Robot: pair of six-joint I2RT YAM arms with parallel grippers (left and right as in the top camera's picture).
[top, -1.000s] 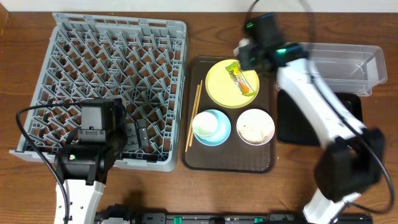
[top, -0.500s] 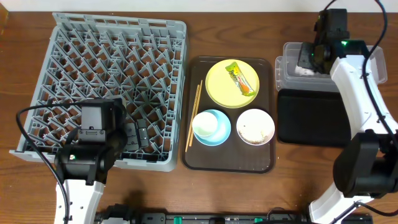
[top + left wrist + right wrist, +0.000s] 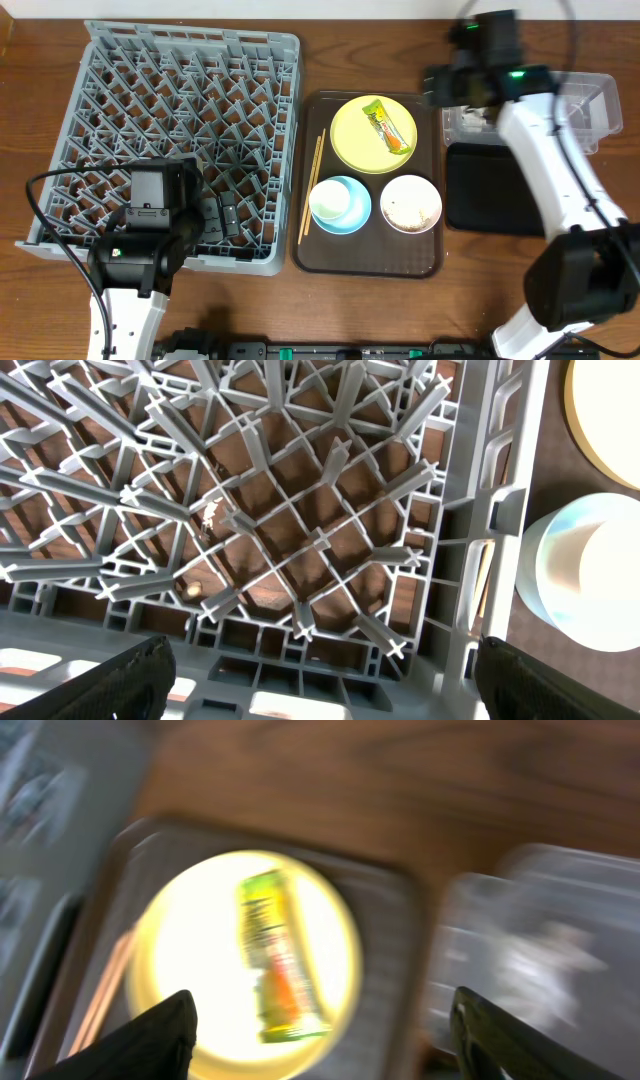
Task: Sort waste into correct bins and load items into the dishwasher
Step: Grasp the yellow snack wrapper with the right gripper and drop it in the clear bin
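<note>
My right gripper (image 3: 440, 88) hangs open and empty between the clear tub (image 3: 585, 110) and the yellow plate (image 3: 352, 140), blurred by motion (image 3: 325, 1040). The green-and-yellow wrapper (image 3: 388, 125) lies on the plate (image 3: 190, 950). A crumpled white tissue (image 3: 470, 120) sits in the tub. The black tray (image 3: 500, 190) lies in front of the tub. A cream cup (image 3: 335, 200) stands in the blue bowl (image 3: 355, 215); the white bowl (image 3: 411, 203) holds rice scraps. Chopsticks (image 3: 312, 185) lie on the brown tray. My left gripper (image 3: 320, 690) stands open over the grey rack's (image 3: 190, 120) front edge.
The brown serving tray (image 3: 365, 262) holds the dishes between the rack and the bins. The rack (image 3: 300, 540) fills the left wrist view, with the blue bowl (image 3: 545, 575) just past its right wall. Bare wood table lies behind the tray.
My right gripper left the plate shut, reached the clear tub, opened, and has swung back left toward the tray. The left arm has not moved.
</note>
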